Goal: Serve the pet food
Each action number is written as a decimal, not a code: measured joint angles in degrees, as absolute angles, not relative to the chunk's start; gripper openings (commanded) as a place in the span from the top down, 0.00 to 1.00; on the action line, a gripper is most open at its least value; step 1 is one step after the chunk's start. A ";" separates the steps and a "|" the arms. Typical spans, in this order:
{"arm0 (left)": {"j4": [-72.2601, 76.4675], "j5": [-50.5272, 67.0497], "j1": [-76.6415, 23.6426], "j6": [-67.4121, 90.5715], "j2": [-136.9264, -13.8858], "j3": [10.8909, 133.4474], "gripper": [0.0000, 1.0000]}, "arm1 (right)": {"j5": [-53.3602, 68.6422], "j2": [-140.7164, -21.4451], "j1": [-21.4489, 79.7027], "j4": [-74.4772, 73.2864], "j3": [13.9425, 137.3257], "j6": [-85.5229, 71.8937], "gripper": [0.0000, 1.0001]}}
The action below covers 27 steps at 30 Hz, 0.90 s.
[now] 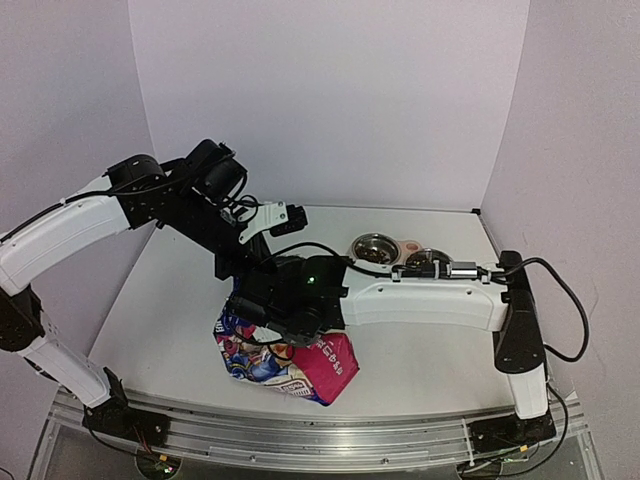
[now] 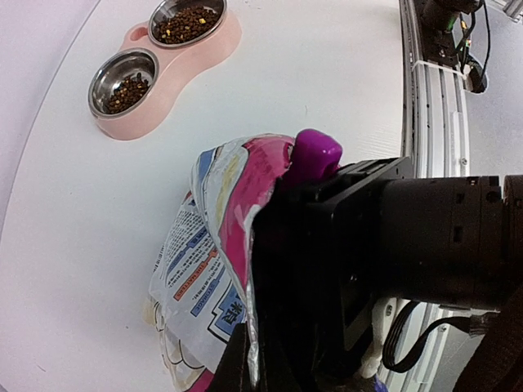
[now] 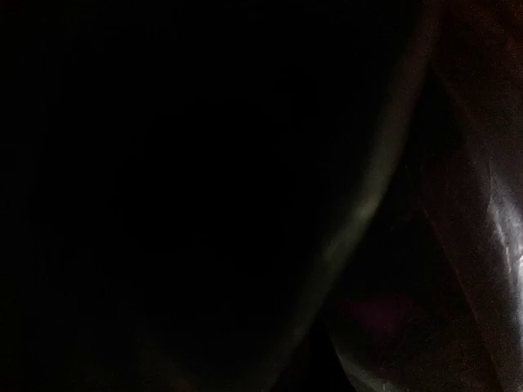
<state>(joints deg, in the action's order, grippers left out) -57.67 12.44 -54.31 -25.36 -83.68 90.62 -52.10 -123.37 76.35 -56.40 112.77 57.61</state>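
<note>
The pink, blue and white cat food pouch (image 1: pixel 295 365) stands open at the table's front middle. My left gripper (image 1: pixel 240 272) is shut on the pouch's upper rim; in the left wrist view its fingertips (image 2: pixel 243 359) pinch the foil edge of the pouch (image 2: pixel 200 253). My right gripper (image 1: pixel 283 312) is plunged into the pouch mouth. The magenta scoop's handle end (image 2: pixel 316 155) sticks out above that gripper's black body (image 2: pixel 368 245). The right wrist view is nearly black, with only dim foil (image 3: pixel 490 237). The kibble inside the pouch is hidden.
The pink double-bowl feeder (image 1: pixel 400 247) sits at the back right, and kibble shows in both its steel bowls (image 2: pixel 131 82) (image 2: pixel 186 20). My right arm (image 1: pixel 420 300) stretches across the table's middle. Lilac walls close in three sides.
</note>
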 measured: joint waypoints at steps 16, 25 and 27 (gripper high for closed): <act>-54.63 13.39 -54.02 -19.23 -82.10 87.50 1.00 | -29.79 -119.68 73.86 -51.28 107.74 50.12 1.00; -52.40 13.28 -53.38 -19.77 -80.76 85.88 1.00 | -5.41 -109.24 68.12 -45.37 99.37 43.19 1.00; -52.43 13.09 -53.21 -20.04 -80.02 85.43 1.00 | -3.35 -107.27 67.56 -45.07 98.05 40.95 1.00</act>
<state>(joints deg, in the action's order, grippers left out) -52.43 13.09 -53.21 -20.04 -80.02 85.43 -3.35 -107.27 67.56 -45.07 98.05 40.95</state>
